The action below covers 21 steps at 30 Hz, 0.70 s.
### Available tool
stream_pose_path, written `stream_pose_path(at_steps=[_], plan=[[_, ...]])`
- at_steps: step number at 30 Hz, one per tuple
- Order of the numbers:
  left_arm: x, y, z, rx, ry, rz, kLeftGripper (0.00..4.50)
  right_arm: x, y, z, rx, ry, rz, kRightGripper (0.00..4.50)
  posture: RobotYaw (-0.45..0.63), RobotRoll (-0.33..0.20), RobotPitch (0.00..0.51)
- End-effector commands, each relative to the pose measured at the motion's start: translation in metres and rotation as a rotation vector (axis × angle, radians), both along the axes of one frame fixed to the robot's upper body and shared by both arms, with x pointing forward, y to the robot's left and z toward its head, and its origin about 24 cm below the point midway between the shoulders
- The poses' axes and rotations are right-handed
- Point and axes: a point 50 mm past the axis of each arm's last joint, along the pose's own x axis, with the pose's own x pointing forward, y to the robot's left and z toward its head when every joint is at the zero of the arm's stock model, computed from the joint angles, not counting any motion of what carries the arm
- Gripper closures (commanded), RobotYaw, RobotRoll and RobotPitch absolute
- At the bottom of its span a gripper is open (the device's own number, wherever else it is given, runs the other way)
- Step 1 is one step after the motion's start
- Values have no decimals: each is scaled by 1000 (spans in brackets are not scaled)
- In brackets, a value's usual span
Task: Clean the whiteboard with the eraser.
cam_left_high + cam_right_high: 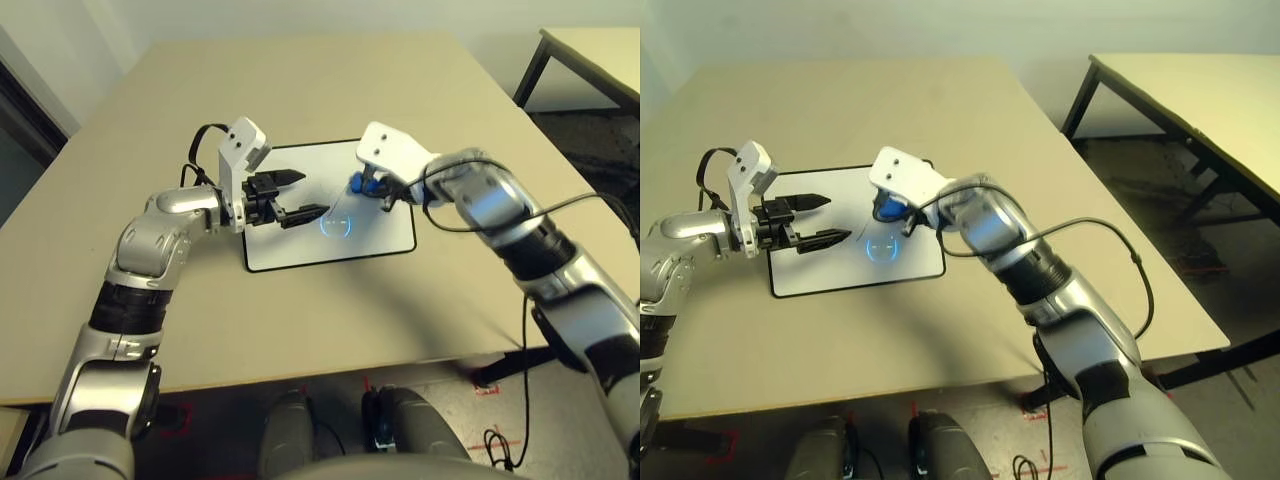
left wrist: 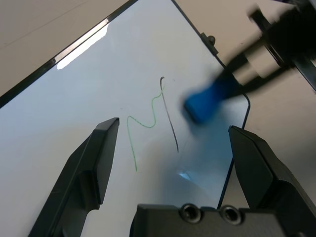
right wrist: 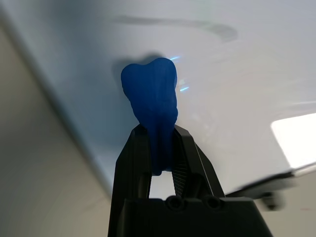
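The table (image 1: 300,330) is seen with the whiteboard (image 1: 300,245) lying flat on it, between the two arms, its long axis running from the robot's left to its right. On the white surface a thin wavy green line (image 2: 143,123) and a dark stroke (image 2: 170,118) just beside it are seen in the left wrist view; these marks are not yet wiped.

The eraser (image 3: 150,98) is held above the right part of the board, and the marks lie just beside it, toward the left arm. Its long axis runs along the fingers of the right gripper (image 3: 160,148), with the free blue end pointed down at the board. Whether this end already touches the surface cannot be told; only a shadow close under it is seen. The right arm is plainly the nearer one for the wiping, since the tool is in it.

The right gripper is clenched tightly on the eraser, which is squeezed between the two black fingers. The left gripper (image 1: 298,195) is kept over the left part of the board with its fingers spread wide, and nothing is grasped by it.
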Motion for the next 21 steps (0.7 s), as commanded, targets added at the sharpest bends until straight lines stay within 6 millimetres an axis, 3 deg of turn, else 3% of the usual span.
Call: stream_pose_path(at_steps=[1, 8, 17, 21], plan=[[-1, 3, -4, 6, 13, 7, 0, 1, 0, 0, -23, 1, 1, 3932, -24, 0, 76], [-1, 4, -5, 9, 15, 11, 0, 40, 6, 32, 23, -133, -67, 3933, -24, 0, 71], [-1, 5, -2, 11, 9, 20, 0, 3, 15, 10, -16, -32, 56, 3933, -16, 0, 71], [0, 6, -2, 12, 8, 23, 0, 9, 14, 16, -24, -56, 51, 3933, -17, 0, 71]])
